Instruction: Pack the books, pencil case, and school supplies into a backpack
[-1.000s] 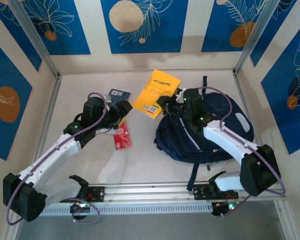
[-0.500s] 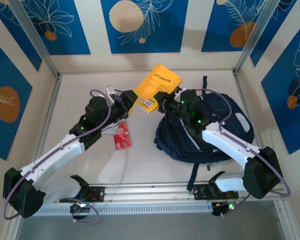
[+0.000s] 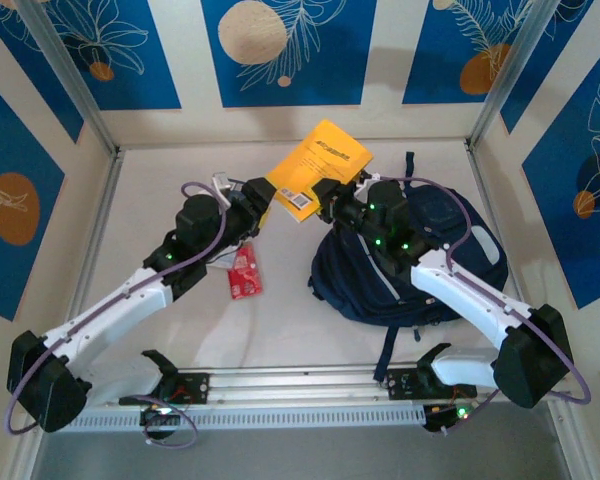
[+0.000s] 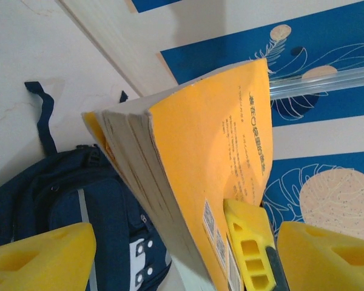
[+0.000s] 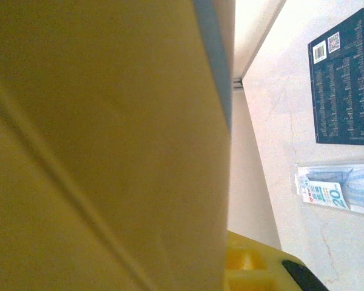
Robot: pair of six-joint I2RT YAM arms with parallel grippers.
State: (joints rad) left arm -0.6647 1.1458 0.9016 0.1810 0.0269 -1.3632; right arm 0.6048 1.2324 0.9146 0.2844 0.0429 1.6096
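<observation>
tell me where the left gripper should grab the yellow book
Probably the yellow book by its free corner nearest the left gripper, coming from the left with the jaws across its thickness. The book is tilted in the air, the right gripper shut on its near edge, and the page block faces the open left jaws.

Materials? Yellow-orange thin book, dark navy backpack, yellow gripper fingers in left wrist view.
Yellow-orange thin book: paper, smooth cover with slight sheen; pale page edges show. Dark navy backpack: matte woven fabric, soft folds, pale stripe. Yellow fingers: matte, likely moulded or printed plastic; foam not ruled out.
</observation>
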